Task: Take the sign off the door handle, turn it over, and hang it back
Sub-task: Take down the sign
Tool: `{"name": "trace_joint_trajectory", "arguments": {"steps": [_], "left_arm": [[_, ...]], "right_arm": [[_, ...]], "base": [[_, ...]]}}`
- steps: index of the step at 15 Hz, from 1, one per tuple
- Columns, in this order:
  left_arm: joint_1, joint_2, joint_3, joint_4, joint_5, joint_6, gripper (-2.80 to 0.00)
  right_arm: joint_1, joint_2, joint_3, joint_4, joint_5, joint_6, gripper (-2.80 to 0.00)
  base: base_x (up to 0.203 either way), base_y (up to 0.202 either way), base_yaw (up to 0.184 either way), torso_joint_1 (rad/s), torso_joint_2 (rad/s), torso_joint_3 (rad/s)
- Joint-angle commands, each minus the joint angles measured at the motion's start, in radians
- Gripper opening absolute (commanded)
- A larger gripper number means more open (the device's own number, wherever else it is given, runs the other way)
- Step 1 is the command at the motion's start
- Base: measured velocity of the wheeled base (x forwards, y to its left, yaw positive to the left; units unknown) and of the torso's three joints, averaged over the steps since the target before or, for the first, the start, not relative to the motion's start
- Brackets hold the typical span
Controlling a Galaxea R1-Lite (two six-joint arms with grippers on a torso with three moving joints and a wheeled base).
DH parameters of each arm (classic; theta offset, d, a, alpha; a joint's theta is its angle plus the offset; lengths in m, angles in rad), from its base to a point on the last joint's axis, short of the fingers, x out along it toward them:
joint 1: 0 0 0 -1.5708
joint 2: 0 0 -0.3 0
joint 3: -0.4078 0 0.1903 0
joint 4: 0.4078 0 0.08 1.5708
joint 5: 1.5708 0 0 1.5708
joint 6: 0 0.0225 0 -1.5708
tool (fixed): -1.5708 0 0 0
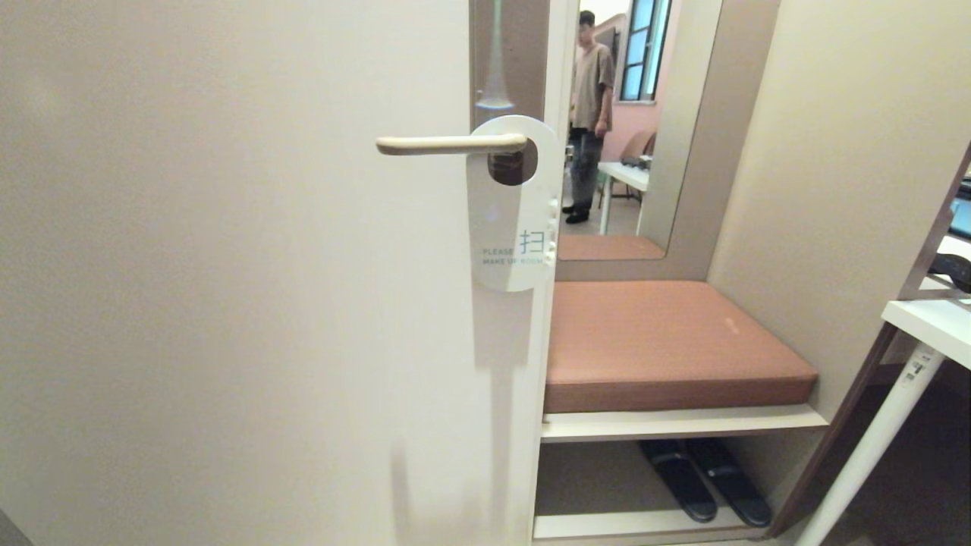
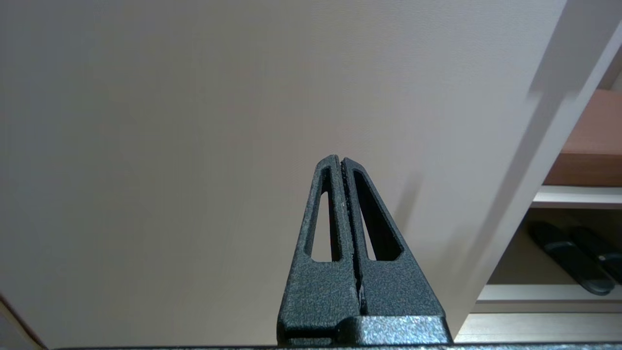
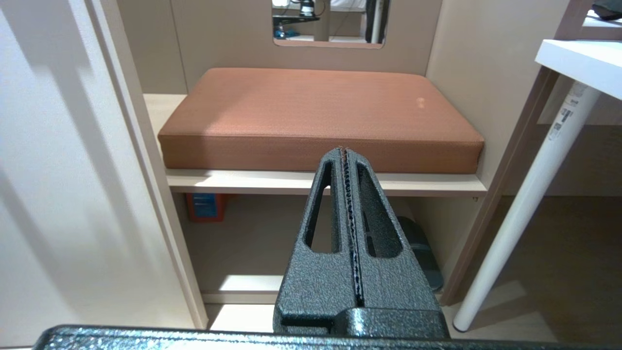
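In the head view the sign (image 1: 512, 227) hangs by its round hole on the door handle (image 1: 447, 144), white face outward, reading "PLEASE MAKE UP ROOM". The handle is a cream lever sticking out to the left near the door's right edge. Neither arm shows in the head view. My left gripper (image 2: 340, 159) is shut with nothing in it, low down and facing the plain door panel (image 2: 194, 121). Lower, to the right of the door, my right gripper (image 3: 343, 149) is shut and empty, pointing at the bench cushion (image 3: 316, 107).
Right of the door's edge is a niche with a brown cushion (image 1: 667, 334) on a shelf and dark slippers (image 1: 705, 478) below. A mirror (image 1: 622, 114) behind it reflects a standing person. A white table with a slanted leg (image 1: 880, 425) stands at the far right.
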Motion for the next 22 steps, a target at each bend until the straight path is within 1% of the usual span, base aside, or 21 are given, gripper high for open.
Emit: {"name": "trace_joint_trajectory", "arguments": {"steps": [1, 22], "left_arm": [[0.001, 0.0, 0.0, -0.001, 0.001, -0.001, -2.8], [0.001, 0.0, 0.0, -0.001, 0.001, -0.001, -2.8]], "right_arm": [[0.0, 0.0, 0.0, 0.0, -0.001, 0.0, -2.8], [0.0, 0.0, 0.0, 0.0, 0.0, -0.001, -2.8]], "base": [[0.0, 0.0, 0.0, 0.0, 0.0, 0.0], [0.0, 0.0, 0.0, 0.0, 0.0, 0.0]]}}
